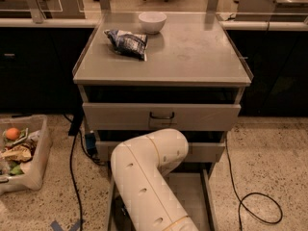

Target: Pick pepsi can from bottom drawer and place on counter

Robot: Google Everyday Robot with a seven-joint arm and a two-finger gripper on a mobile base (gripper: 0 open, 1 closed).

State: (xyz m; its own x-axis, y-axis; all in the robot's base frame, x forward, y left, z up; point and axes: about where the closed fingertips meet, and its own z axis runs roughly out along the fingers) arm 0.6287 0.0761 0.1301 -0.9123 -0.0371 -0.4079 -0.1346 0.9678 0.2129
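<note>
The white arm (149, 177) bends down from the lower edge of the view into the open bottom drawer (192, 196), covering most of its left side. The gripper is out of view, hidden under or behind the arm. The pepsi can is hidden or out of view. The part of the drawer floor that shows at the right is bare grey metal. The counter (192, 52) is the flat grey top of the cabinet above.
A blue-white snack bag (126, 42) and a white bowl (152, 21) sit on the counter's back left. Two shallower drawers (161, 115) stand slightly open above. A bin with scraps (19, 153) is on the floor at left. A black cable (255, 206) loops at right.
</note>
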